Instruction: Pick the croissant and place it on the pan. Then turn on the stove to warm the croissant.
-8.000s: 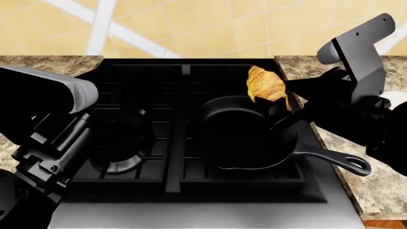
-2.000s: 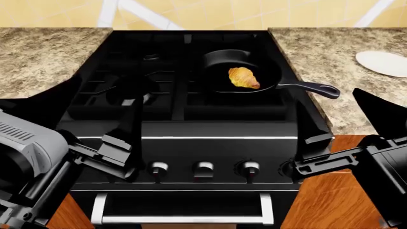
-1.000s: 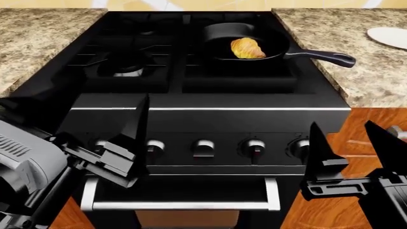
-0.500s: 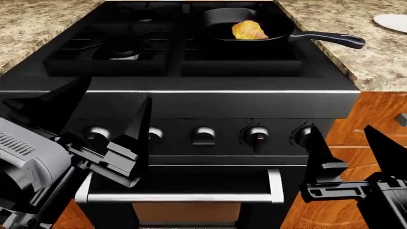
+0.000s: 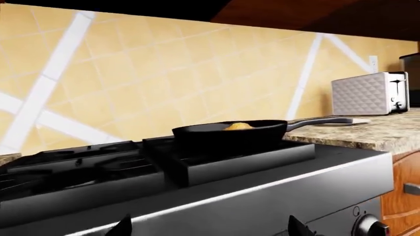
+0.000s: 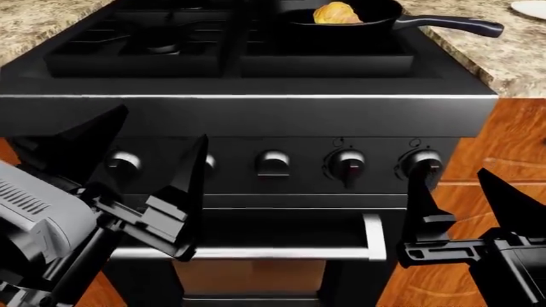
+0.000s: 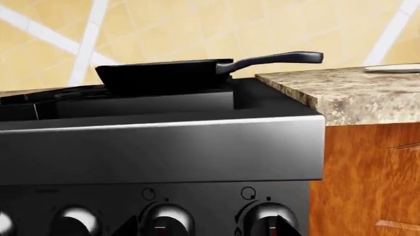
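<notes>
The golden-brown croissant [image 6: 337, 13] lies in the black pan [image 6: 375, 14] on the stove's [image 6: 247, 112] front right burner; the pan's handle points right. The croissant also shows just over the pan's rim in the left wrist view [image 5: 237, 127]. My left gripper [image 6: 140, 160] is open and empty in front of the left knobs. My right gripper [image 6: 465, 201] is open and empty, low in front of the rightmost knob [image 6: 422, 163]. In the right wrist view the open gripper [image 7: 208, 228] faces two knobs [image 7: 164, 219] and the pan [image 7: 164, 73] stands above them; the croissant is hidden there.
A row of silver-black knobs [image 6: 273, 163] runs across the stove front above the steel oven handle [image 6: 256, 252]. Granite counters flank the stove, with a white plate [image 7: 394, 68] on the right one and a toaster [image 5: 367, 93] further back. Wooden cabinets [image 6: 503, 141] stand at the right.
The head view has sunk lower and closer: the stove front and knobs now fill the middle and the pan sits at the top edge. Both grippers stay open before the knob row.
</notes>
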